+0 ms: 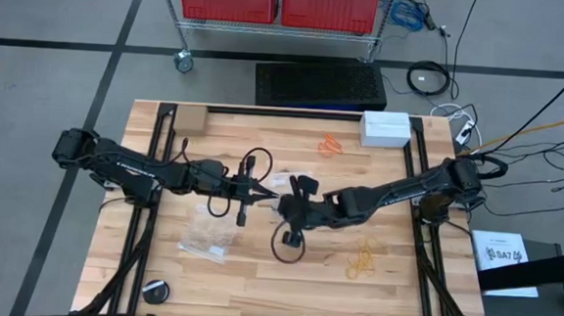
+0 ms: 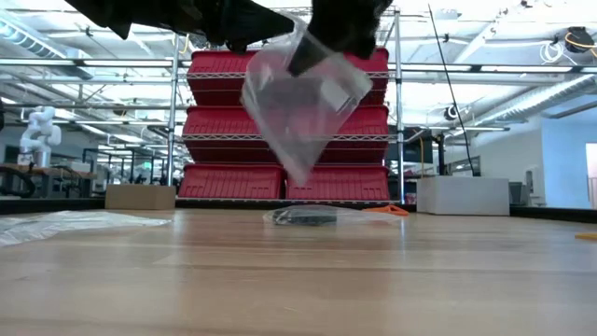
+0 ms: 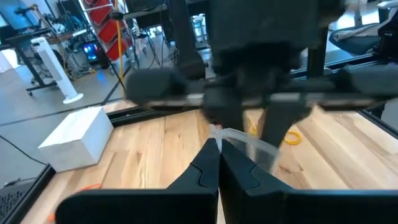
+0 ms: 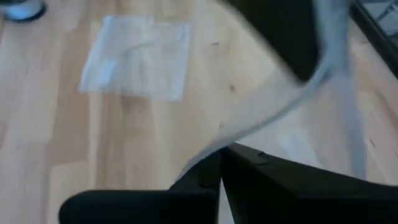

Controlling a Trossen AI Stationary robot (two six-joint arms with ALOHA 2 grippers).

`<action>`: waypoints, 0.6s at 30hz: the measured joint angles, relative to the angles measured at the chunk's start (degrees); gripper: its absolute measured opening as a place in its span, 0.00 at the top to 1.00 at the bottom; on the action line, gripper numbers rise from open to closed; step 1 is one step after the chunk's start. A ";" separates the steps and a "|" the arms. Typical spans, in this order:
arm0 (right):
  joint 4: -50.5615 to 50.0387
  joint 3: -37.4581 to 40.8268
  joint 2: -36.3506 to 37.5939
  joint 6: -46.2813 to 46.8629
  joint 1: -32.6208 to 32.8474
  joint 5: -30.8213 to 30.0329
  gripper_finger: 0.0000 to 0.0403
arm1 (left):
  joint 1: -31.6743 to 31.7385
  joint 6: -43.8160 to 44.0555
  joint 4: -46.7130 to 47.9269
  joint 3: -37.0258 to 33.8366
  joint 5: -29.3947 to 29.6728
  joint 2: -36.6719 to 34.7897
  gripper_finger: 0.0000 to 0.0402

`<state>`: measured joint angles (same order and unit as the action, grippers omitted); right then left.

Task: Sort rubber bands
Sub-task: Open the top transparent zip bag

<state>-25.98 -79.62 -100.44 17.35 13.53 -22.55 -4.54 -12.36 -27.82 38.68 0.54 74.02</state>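
Above table centre, left gripper (image 1: 272, 193) and right gripper (image 1: 287, 205) both clenched on clear bag (image 2: 300, 103); orange bands (image 1: 330, 144), yellow bands (image 1: 363, 261) overhead only.

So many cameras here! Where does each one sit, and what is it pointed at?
High: overhead, straight down; both arms, left pincer, right pincer.
Low: table height, facing red bins; arms hold a clear bag.
Left wrist: past its shut fingers.
Right wrist: down at a flat bag.
High and low share the held bag.
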 joint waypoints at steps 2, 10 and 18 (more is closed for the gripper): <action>1.84 0.03 -0.80 0.48 -1.39 0.04 0.98 | 0.00 0.02 0.12 0.00 0.00 0.00 1.00; -0.72 0.07 0.83 1.20 -2.66 0.06 0.71 | -0.11 0.00 0.80 0.00 0.00 -0.01 1.00; 2.33 -0.04 1.14 -2.96 -2.83 0.19 0.63 | -0.11 0.00 0.47 0.00 0.42 -0.02 1.00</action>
<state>-23.65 -79.66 -99.30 14.39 10.70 -22.36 -4.64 -12.36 -27.35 38.68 0.96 74.00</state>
